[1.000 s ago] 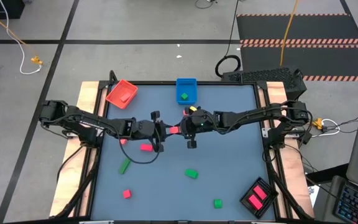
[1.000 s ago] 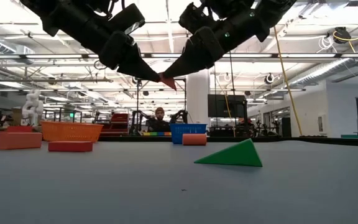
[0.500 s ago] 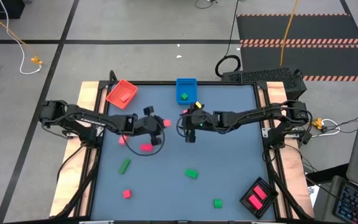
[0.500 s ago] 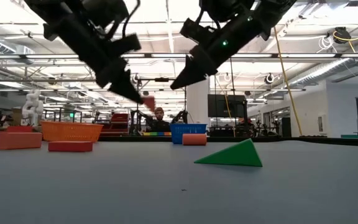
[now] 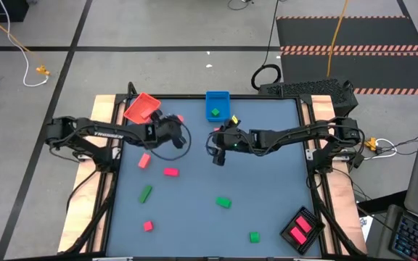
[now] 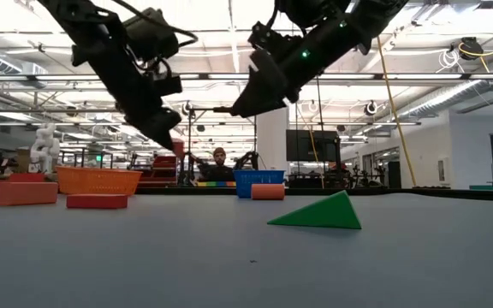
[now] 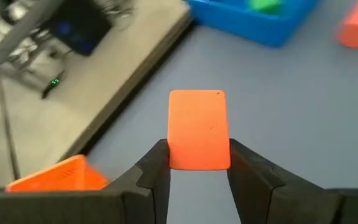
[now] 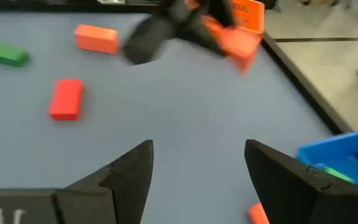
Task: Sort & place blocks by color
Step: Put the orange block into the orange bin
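The left gripper (image 5: 174, 125) is hovering above the table (image 5: 267, 181) near its far left corner, just beside the red tray (image 5: 141, 108). In the left wrist view its two fingers (image 7: 157, 168) are pressing on either side of a flat red block (image 7: 197, 129), which is standing up between them clear of the surface. In the right wrist view the same block (image 8: 238, 42) is showing at the tip of the left arm, in front of the red tray.

The right gripper (image 5: 217, 154) is hanging over the middle of the table's far half, in front of the blue tray (image 5: 217, 105), with its fingers (image 8: 129, 168) spread wide and nothing between them.

The blue tray is holding one green block (image 5: 215, 112). A small pink block (image 5: 233, 122) is lying just beside that tray's near edge.

The rest of the blocks are lying loose on the table: two red ones (image 5: 144, 160) (image 5: 170, 172) near the left arm, a green bar (image 5: 145, 193) nearer the front, a red cube (image 5: 148, 226) by the front left, a green block (image 5: 223, 202) in the middle and a green cube (image 5: 254, 236) at the front.

The black tray (image 5: 300, 230) at the front right corner is holding what are probably two pink blocks (image 5: 298, 229), though they are too small to count surely.
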Tool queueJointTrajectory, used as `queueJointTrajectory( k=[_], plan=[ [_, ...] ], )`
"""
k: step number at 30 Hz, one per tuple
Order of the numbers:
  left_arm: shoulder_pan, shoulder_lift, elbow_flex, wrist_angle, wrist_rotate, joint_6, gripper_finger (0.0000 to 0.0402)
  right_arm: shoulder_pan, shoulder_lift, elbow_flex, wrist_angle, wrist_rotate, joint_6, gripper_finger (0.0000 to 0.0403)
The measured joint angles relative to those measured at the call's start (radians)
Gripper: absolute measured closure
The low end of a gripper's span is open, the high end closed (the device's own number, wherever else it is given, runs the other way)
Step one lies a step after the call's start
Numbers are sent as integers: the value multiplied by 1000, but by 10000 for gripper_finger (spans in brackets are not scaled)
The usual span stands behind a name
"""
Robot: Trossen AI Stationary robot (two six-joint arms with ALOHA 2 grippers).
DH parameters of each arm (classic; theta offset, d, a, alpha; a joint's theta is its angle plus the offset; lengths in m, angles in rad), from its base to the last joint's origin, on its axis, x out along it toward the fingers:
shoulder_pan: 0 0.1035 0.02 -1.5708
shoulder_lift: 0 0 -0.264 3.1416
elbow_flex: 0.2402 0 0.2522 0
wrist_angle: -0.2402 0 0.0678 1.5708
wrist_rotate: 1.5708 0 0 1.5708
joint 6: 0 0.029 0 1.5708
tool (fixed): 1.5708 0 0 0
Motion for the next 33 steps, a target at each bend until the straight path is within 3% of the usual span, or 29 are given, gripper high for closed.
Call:
queueJointTrajectory(
  k=[6,12,20,28,33],
  plan=[
    [170,-39,0,-146,-35,-63,276,3,0,0,15,-108,5,155],
    [331,-77,0,-218,-31,-61,276,15,0,0,7,-118,-15,155],
    [474,-87,0,-241,72,-68,273,23,0,0,-74,-118,-26,156],
    [517,-87,0,-271,81,-68,118,23,0,0,-90,-117,-33,171],
    [517,-87,0,-294,96,-69,65,22,0,0,-90,-115,-37,174]
  ],
)
